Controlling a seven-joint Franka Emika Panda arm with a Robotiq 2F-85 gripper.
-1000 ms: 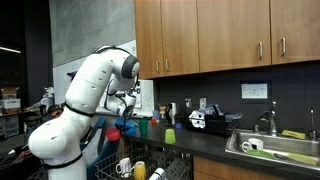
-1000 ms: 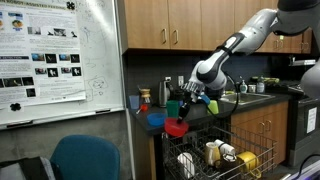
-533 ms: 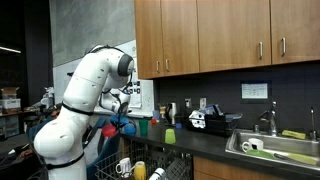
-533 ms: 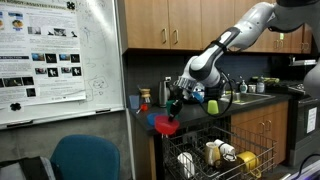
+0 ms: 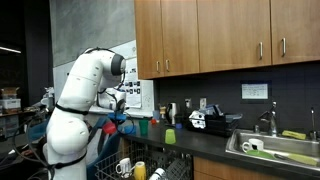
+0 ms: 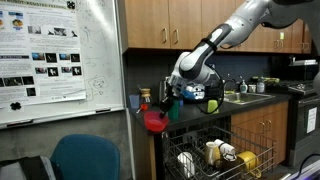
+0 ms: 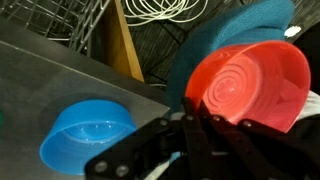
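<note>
The pincer point(image 7: 198, 128) is closed narrowly on the near rim of a red bowl point(image 7: 250, 85), its dark fingers point(image 7: 150, 150) running in from the bottom of the wrist view. The bowl is empty and tipped, so its ringed inside faces the camera. It hangs just beyond the fingertips, up and to the right of them, in front of a teal rounded shape that I cannot identify.

Lower left in that view, a blue bowl point(image 7: 88, 135), also empty, sits upright on the dark surface point(image 7: 40, 80), apart from the red one.

In an exterior view the pincer point(image 6: 166, 109) holds the red bowl point(image 6: 155, 121) in the air off the surface's end. The dishwasher rack point(image 6: 215, 158) stands open nearby and lower, holding white mugs point(image 6: 214, 150) and a yellow cup point(image 6: 246, 160).

The arm point(image 6: 215, 45) slopes down from the upper right, its wrist bent downward.
</note>
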